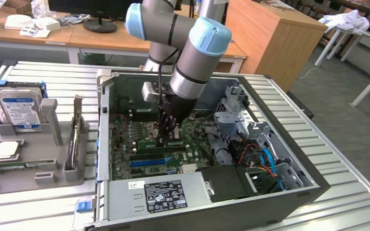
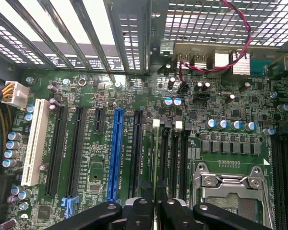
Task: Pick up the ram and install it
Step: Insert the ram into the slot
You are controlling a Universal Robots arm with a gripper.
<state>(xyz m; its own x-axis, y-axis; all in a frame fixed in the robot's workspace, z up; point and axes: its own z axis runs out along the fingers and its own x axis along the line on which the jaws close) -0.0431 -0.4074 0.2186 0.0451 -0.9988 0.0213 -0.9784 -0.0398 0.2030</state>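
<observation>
Wrist view: the fingers (image 2: 141, 211) are clenched on the ram (image 2: 156, 163), which is seen edge-on as a thin green strip running away from them, above the motherboard (image 2: 86, 96) and lined up with the row of dark memory slots (image 2: 175, 153), to one side of the long blue slot (image 2: 116, 153). Whether its lower edge already touches a slot cannot be told. Exterior view: the arm (image 1: 191, 62) reaches straight down into the open computer case (image 1: 288, 187), which lies on a ribbed metal surface (image 1: 339, 159). A grey tray (image 1: 44, 159) holding a hard drive (image 1: 18, 108) stands close beside the case at the exterior view's left. The ram is judged light, stiff and thin, and also fragile: its chips and contact edge would tolerate little squeezing or bending. The sound hold appears to be the one shown, across the two flat faces near mid-length and along the upper edge, leaving the contact edge free. The smooth faces may let the stick tilt or slip if it is pressed unevenly.
</observation>
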